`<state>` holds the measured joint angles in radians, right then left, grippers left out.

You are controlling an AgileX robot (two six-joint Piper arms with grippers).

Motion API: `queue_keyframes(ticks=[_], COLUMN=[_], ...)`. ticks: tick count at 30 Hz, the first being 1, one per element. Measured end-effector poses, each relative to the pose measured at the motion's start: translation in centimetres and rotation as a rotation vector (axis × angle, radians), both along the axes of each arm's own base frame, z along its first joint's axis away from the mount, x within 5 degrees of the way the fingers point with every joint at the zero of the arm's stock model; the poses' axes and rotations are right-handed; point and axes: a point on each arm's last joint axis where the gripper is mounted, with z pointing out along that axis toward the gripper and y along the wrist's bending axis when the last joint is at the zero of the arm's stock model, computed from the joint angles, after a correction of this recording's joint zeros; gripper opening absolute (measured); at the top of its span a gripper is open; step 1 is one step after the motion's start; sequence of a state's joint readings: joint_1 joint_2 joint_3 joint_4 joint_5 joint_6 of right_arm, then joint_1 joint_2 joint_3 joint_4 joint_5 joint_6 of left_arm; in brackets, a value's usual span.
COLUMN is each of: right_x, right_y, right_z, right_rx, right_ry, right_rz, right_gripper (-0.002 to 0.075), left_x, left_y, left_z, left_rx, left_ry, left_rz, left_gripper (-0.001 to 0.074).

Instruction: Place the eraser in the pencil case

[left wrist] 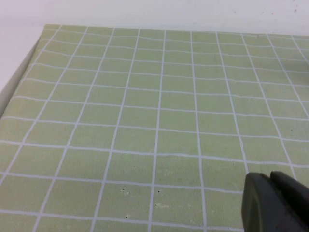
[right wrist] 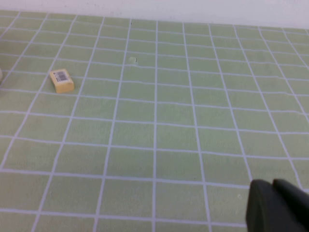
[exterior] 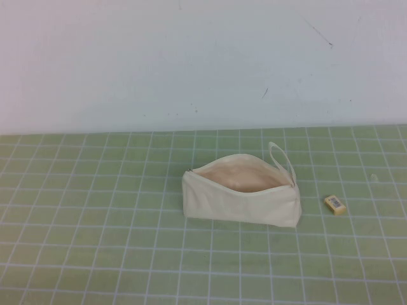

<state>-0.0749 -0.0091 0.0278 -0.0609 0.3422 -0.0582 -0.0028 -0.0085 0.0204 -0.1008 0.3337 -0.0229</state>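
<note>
Right tool (right wrist: 277, 205) shows only as a dark corner at lower right of its wrist view; it is closed and empty, likewise the left tool (left wrist: 275, 200). Eraser (exterior: 335, 204) lies on the counter (exterior: 95, 254) right of the open pencil case (exterior: 241, 198), nearer the right arm.

From my seat, the pencil case (exterior: 241, 198) lies near the middle of the surface (exterior: 95, 241), mouth facing up, its loop strap (exterior: 282, 159) at the right end. The eraser (exterior: 335, 204) lies on the surface just right of it, apart from it. My left tool (left wrist: 275, 203) and right tool (right wrist: 277, 205) each hang over bare surface, the eraser well away from the right one.
</note>
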Motion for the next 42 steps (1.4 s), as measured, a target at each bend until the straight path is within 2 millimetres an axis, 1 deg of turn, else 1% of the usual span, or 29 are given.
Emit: queue_keyframes(ticks=[28,30,32,34,36,39,40,42], right_x=[0.0,0.0,0.0,0.1,0.1,0.1,0.1,0.2], right_y=[0.0,0.1,0.3,0.8,1.6,2.5,2.6,2.6], right_z=[0.0,0.0,0.0,0.1,0.3,0.7,0.9,1.2], right_rx=[0.0,0.025,0.133,0.325,0.606,0.927,0.994,1.045], right_ry=[0.0,-0.002,-0.01,-0.022,-0.03,-0.034,-0.044,-0.071], right_rz=[0.0,-0.001,-0.007,-0.016,-0.026,-0.021,-0.021,-0.024], right_gripper=[-0.0001,-0.0001,-0.0001,-0.0001,-0.0001,-0.0001,-0.0001,-0.0001], left_x=[0.0,0.0,0.0,0.0,0.0,0.0,0.0,0.0], left_y=[0.0,0.0,0.0,0.0,0.0,0.0,0.0,0.0], left_z=[0.0,0.0,0.0,0.0,0.0,0.0,0.0,0.0], left_rx=[0.0,0.0,0.0,0.0,0.0,0.0,0.0,0.0], left_ry=[0.0,0.0,0.0,0.0,0.0,0.0,0.0,0.0], left_rz=[0.0,0.0,0.0,0.0,0.0,0.0,0.0,0.0], left_gripper=[-0.0003,-0.0003,-0.0003,-0.0003,-0.0003,-0.0003,-0.0003,-0.0003])
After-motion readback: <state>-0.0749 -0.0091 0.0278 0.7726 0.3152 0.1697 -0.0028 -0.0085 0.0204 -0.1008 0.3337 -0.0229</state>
